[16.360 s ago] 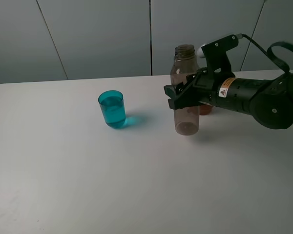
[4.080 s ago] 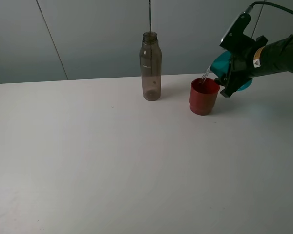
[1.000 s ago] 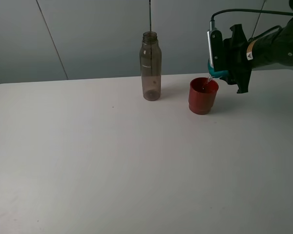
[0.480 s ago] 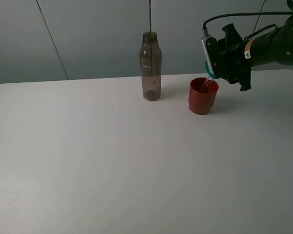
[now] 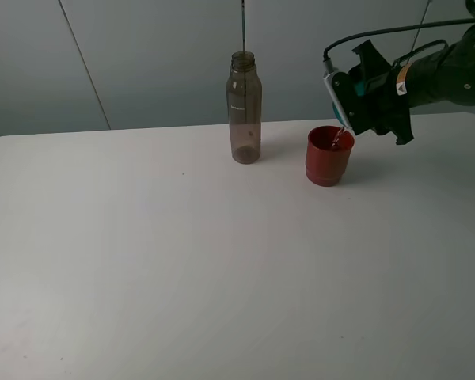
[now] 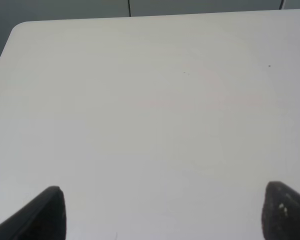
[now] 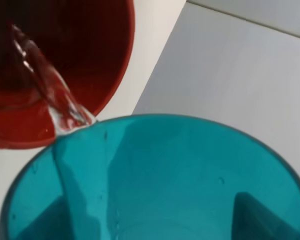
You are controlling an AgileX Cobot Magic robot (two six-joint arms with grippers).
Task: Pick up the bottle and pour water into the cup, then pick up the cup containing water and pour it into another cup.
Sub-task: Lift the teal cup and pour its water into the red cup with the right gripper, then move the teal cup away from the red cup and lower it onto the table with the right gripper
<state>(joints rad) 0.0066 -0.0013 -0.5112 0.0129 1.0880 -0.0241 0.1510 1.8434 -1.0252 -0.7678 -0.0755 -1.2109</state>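
1. Teal cup (image 7: pixel 155 180) is held by the right gripper (image 5: pixel 362 93), tipped strongly toward the red cup (image 5: pixel 329 156), with its mouth just above the red rim.
2. A thin stream of water (image 7: pixel 45 82) is seen running from the teal lip into the red cup; in the right wrist view some water is visible inside the red cup (image 7: pixel 50 65).
3. The right fingers are closed on the teal cup; two dark finger pads (image 7: pixel 262 220) are seen through its translucent wall.
4. The red cup stands upright on the white table (image 5: pixel 222 261), toward the far right side, under the right arm.
5. The bottle (image 5: pixel 244 108) stands upright on the table to the left of the red cup, apart from it, without a cap. It looks almost empty.
6. The left gripper (image 6: pixel 160 215) is seen only in the left wrist view, over bare table; its two fingertips (image 6: pixel 45 215) are spread wide and nothing is between them.
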